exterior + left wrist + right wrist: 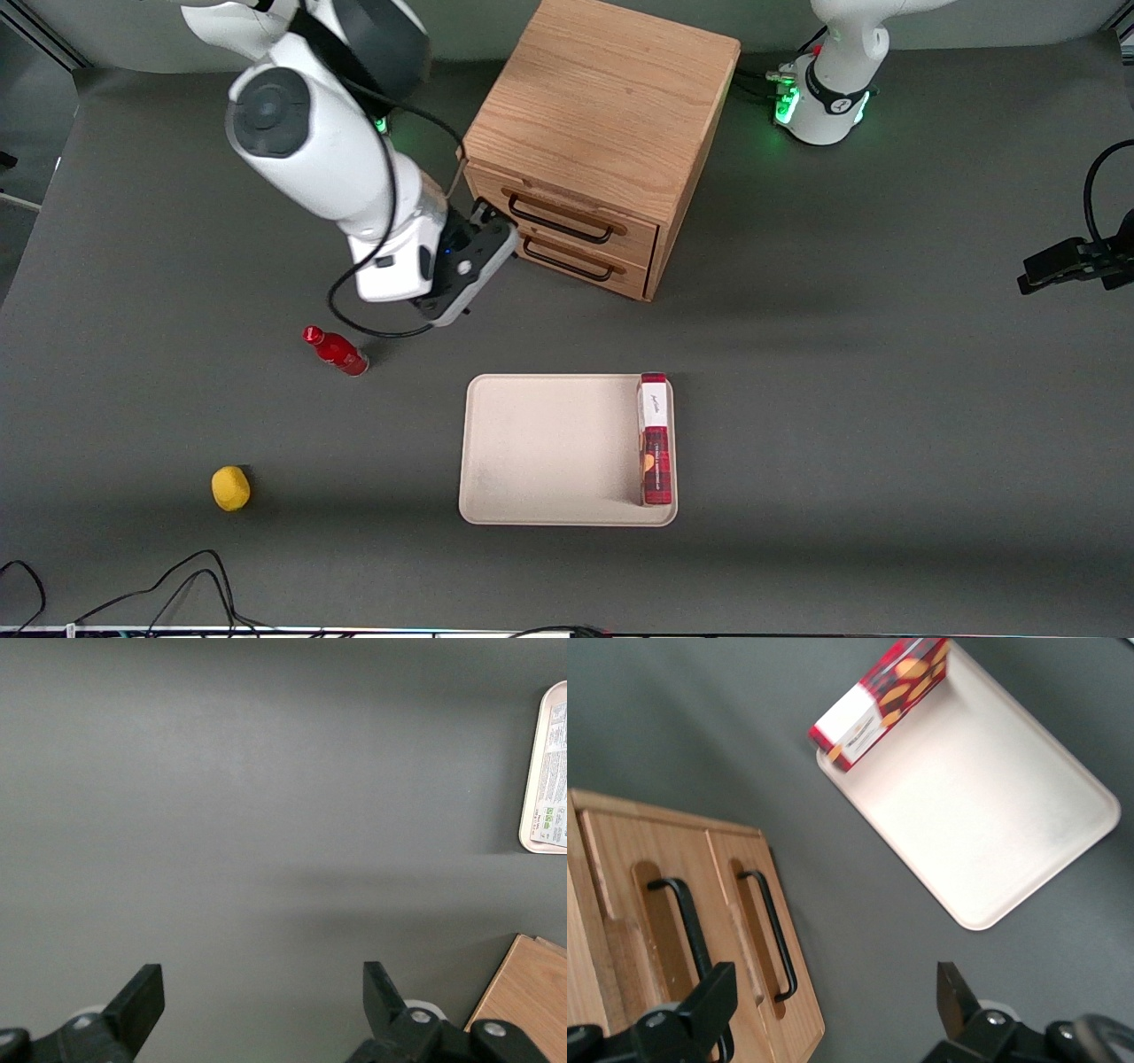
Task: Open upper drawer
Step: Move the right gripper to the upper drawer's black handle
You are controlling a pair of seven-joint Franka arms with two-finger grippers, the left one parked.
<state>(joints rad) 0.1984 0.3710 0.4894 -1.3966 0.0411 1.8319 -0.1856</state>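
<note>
The wooden cabinet (602,106) stands at the back middle of the table, its front turned toward the working arm's end. The upper drawer (576,206) is shut, with its black wire handle (560,221) above the lower drawer's handle (567,260). My right gripper (498,226) is open just in front of the drawer fronts, at the end of the upper handle nearest the working arm, holding nothing. In the right wrist view the gripper (833,997) is spread wide. One of its fingers (709,1001) overlaps the upper drawer's handle (687,926), with the lower handle (769,930) beside it.
A beige tray (549,443) lies nearer the front camera than the cabinet, with a red box (655,439) standing along one rim. A red bottle (335,351) stands on the table near the gripper. A yellow object (230,487) sits toward the working arm's end. Cables (177,585) run along the front edge.
</note>
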